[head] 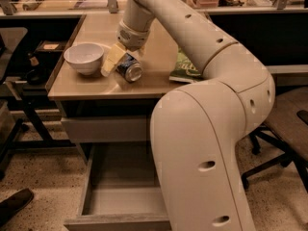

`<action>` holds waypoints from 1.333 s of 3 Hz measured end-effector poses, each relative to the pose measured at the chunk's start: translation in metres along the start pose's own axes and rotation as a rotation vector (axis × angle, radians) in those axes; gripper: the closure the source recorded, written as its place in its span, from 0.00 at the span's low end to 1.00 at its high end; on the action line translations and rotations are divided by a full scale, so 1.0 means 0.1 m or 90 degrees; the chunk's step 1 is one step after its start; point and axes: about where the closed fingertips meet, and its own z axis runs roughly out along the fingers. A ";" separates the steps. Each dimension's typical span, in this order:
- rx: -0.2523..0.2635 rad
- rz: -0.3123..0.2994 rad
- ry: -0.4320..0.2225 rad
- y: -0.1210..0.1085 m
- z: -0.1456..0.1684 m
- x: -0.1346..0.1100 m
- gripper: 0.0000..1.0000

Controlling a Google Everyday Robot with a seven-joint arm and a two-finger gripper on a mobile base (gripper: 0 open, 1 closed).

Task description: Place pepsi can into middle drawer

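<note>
The pepsi can [130,70] is blue with a silver end facing me. It lies on its side on the tan tabletop [91,88], right of the white bowl. My gripper [120,60] reaches down from the arm and sits right at the can, over its far left side. The middle drawer [118,189] is pulled open below the table, with a grey floor and nothing showing in it. My arm's large body hides its right part.
A white bowl [84,57] stands left of the can. A green chip bag [184,70] lies to its right. A closed grey drawer front [103,129] sits above the open drawer. An office chair [288,121] stands at the right, and a dark shoe [14,205] at the lower left.
</note>
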 end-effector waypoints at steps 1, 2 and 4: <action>0.003 0.009 0.000 -0.06 0.07 0.02 0.00; 0.003 0.009 0.000 -0.06 0.07 0.02 0.19; 0.003 0.009 0.000 -0.06 0.07 0.02 0.64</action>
